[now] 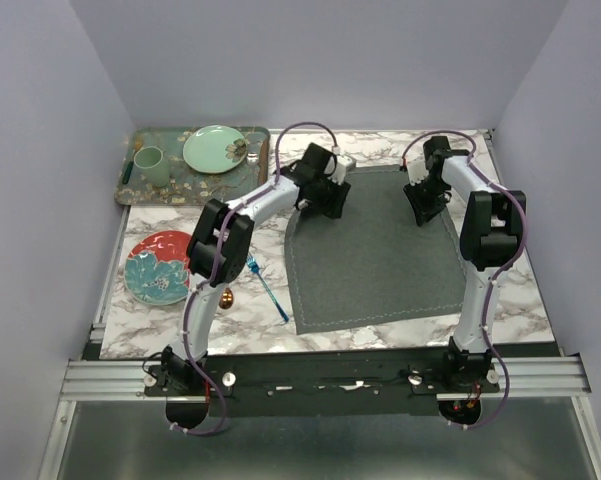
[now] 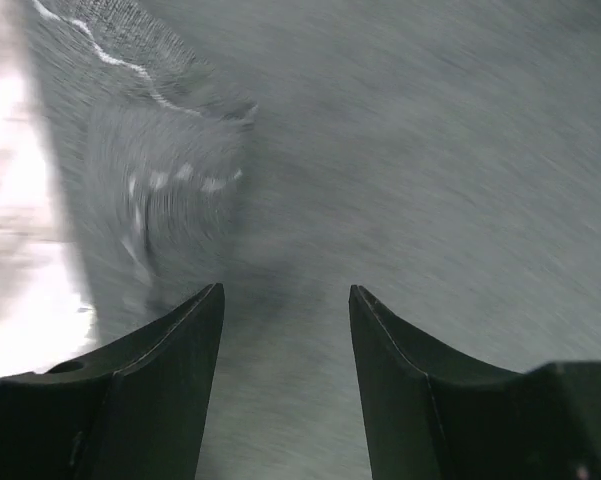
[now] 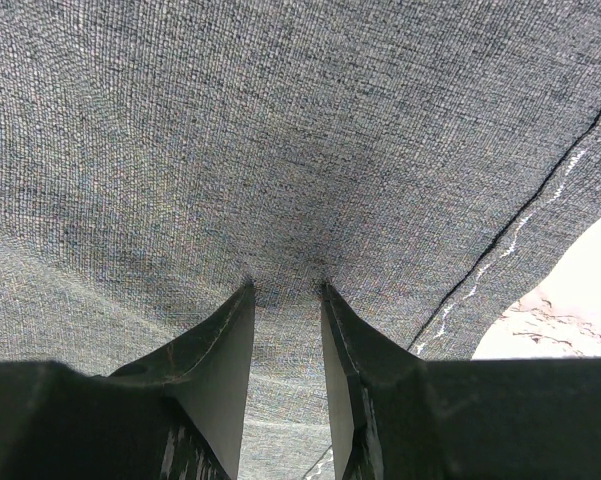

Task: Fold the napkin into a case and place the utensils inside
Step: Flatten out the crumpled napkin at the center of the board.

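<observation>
Top external: you look down from above and behind, facing forward, high enough to take in the whole marble table (image 1: 500, 300) and the entire napkin (image 1: 380, 250). Left wrist: you sit just over the cloth, looking past the left gripper (image 2: 285, 298) at blurred weave and a stitched border, with bare table at the left edge. Right wrist: equally close, you look past the right gripper (image 3: 287, 290) at sharp weave, with table at the lower right; all three views share the napkin's far end.
</observation>
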